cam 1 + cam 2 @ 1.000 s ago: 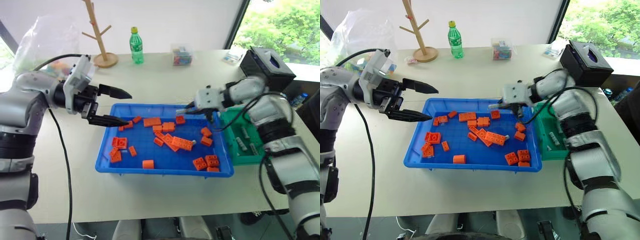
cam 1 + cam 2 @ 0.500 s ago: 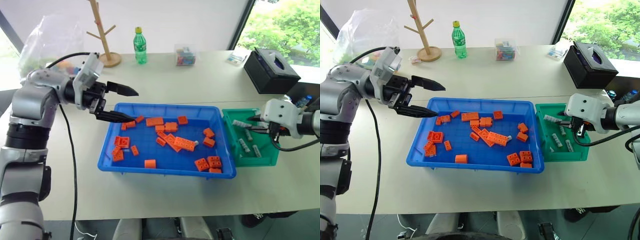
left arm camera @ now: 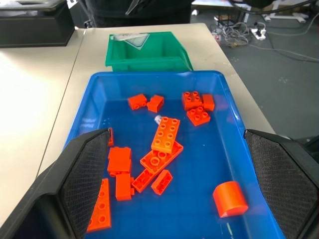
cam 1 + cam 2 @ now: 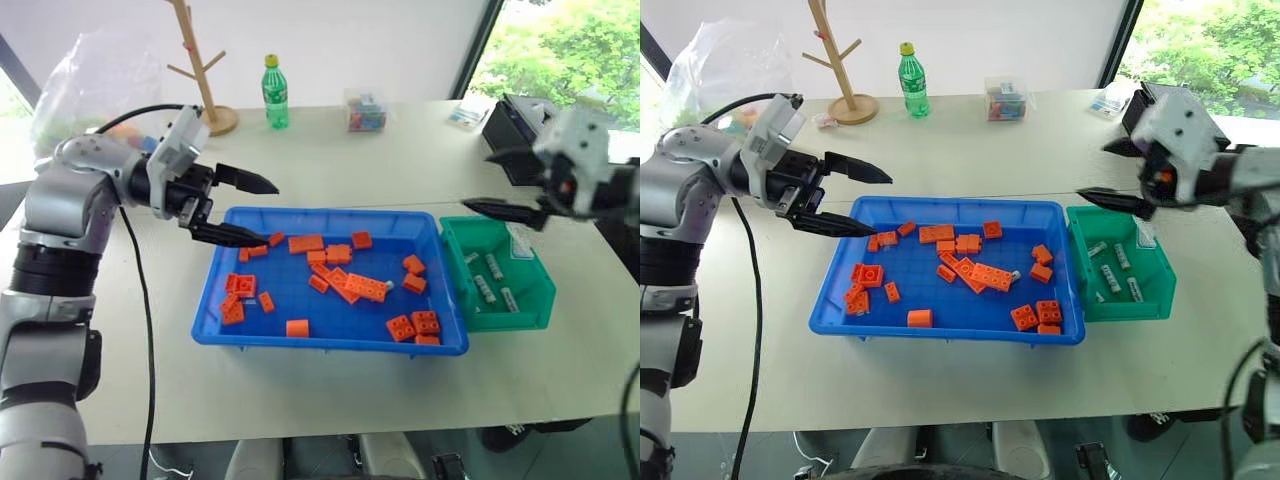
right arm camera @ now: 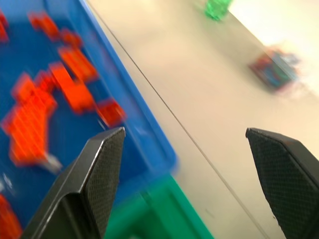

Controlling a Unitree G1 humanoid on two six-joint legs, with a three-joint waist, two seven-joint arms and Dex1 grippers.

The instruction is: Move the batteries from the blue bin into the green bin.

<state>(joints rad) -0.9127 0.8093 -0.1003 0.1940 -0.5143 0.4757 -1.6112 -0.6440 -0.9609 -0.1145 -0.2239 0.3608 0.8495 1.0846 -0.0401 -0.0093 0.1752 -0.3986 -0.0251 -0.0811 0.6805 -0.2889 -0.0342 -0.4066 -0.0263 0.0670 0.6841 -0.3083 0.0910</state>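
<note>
Batteries lay in the green bin; one, shown by the left wrist camera, lay beside orange bricks in the blue bin. Both the left gripper and right gripper gaped wide, empty.

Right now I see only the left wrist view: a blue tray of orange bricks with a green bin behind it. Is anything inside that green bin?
Observer: Yes, several batteries lie on the floor of the green bin.
Operator: Where is the other claw?
Observer: The right gripper hangs open and empty in the air by that bin's far end.
Operator: Anything else on the table?
Observer: A green bottle stands upright beyond the blue bin.
</note>
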